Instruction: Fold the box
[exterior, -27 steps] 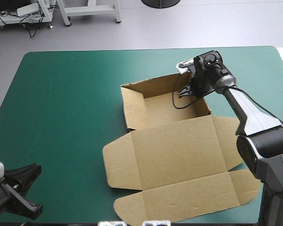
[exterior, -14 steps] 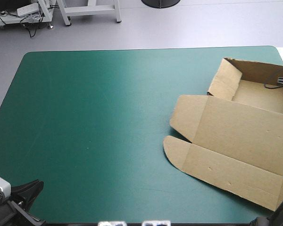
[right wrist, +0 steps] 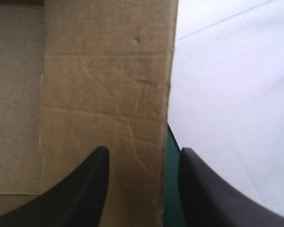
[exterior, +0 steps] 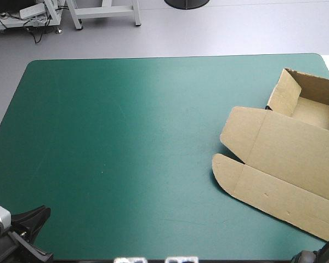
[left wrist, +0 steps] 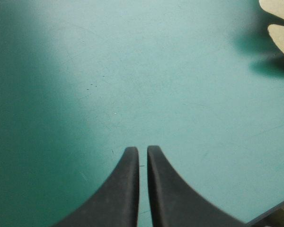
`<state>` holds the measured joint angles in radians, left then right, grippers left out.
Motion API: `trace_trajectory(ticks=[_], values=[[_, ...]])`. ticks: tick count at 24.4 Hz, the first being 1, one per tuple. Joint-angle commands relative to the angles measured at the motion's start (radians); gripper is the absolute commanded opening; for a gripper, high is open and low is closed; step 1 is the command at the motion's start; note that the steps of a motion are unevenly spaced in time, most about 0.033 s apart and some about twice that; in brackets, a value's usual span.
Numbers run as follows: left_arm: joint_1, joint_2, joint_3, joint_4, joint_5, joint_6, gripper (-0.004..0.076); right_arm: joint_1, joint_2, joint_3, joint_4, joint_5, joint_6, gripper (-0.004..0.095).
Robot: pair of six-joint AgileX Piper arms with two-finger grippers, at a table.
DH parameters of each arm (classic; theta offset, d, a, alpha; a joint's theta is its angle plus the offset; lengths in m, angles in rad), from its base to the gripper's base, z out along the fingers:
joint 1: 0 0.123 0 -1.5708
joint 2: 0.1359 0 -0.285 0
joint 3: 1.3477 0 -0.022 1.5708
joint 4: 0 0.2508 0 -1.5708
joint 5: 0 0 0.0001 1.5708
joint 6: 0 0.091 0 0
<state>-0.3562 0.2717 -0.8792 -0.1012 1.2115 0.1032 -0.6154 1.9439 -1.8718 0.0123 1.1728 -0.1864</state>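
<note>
The brown box (exterior: 296,159) lies at the table's right edge as an open tray with raised walls (exterior: 288,93), its lid and flaps flat toward the front. Part of it runs out of the high view. In the right wrist view a wall of the box (right wrist: 109,71) stands between the black fingers of my right gripper (right wrist: 144,151), which is opening. My left gripper (exterior: 37,235) hovers over the table's front left corner, far from the box. Its fingers (left wrist: 143,149) are shut over bare teal-green cover, with two box flap corners (left wrist: 280,12) far ahead.
The teal-green cover (exterior: 126,137) stretches bare from the left edge to the box. A thin strip of cover (right wrist: 168,189) and a pale surface (right wrist: 236,94) show beside the box wall.
The box has slid from the table's middle to its right edge, turning as it went, pulled by my right gripper. The right arm has left the high view. The left gripper barely moved.
</note>
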Motion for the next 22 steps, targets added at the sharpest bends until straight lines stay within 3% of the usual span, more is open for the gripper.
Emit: trace_trajectory(ticks=[1, 7, 13, 18, 22], values=[[-0.003, 0.019, -0.021, -0.01, -0.075, -0.008, 0.0041, -0.003, -0.058, -0.036, 0.021, 0.019, -0.01, 0.0465], [-0.003, 0.019, -0.021, 0.061, -0.073, -0.001, 0.0041, -0.003, -0.254, -0.044, 0.142, 0.036, -0.01, 0.0365], [-0.003, 0.019, -0.013, 0.119, -0.073, 0.003, 0.0041, 0.008, -0.49, -0.041, 0.452, 0.013, -0.047, 0.0078], [-0.003, 0.019, 0.047, 0.109, -0.076, 0.09, 0.0041, 0.12, -0.665, 0.051, 0.439, 0.006, -0.061, 0.0023], [-0.003, 0.017, 0.111, 0.091, -0.136, 0.106, 0.0041, 0.279, -0.86, 0.278, 0.307, -0.025, -0.081, 0.0023]])
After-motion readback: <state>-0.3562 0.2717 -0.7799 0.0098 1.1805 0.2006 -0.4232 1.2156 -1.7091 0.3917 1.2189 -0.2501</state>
